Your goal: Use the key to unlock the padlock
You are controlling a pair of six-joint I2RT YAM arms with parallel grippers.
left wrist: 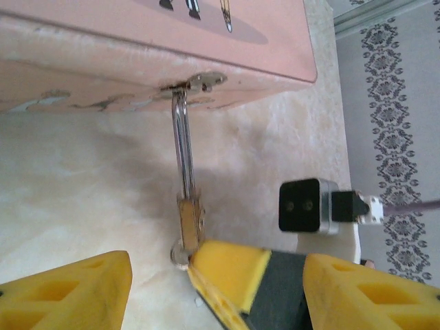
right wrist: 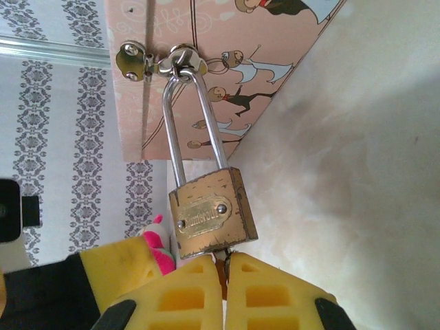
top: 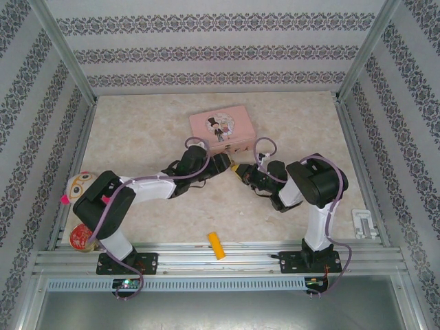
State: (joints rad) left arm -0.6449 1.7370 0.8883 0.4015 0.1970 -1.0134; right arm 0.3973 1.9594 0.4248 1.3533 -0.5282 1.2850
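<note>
Right wrist view: padlock [right wrist: 210, 213] hangs mid-frame from the pink tin [right wrist: 206, 55], right end effector [right wrist: 225, 267] pinched tight on the key [right wrist: 221, 258] at its underside, left end effector [top: 225, 163] jaws apart astride it; best to clamp the body firmly, then twist without tugging.

A beige marbled table [top: 137, 130] is lying under soft, even light. Pale walls [top: 213, 51] with dark floral bands are standing behind the table and on both its sides, and slim grey metal posts [top: 65, 51] are rising from its far corners.
</note>
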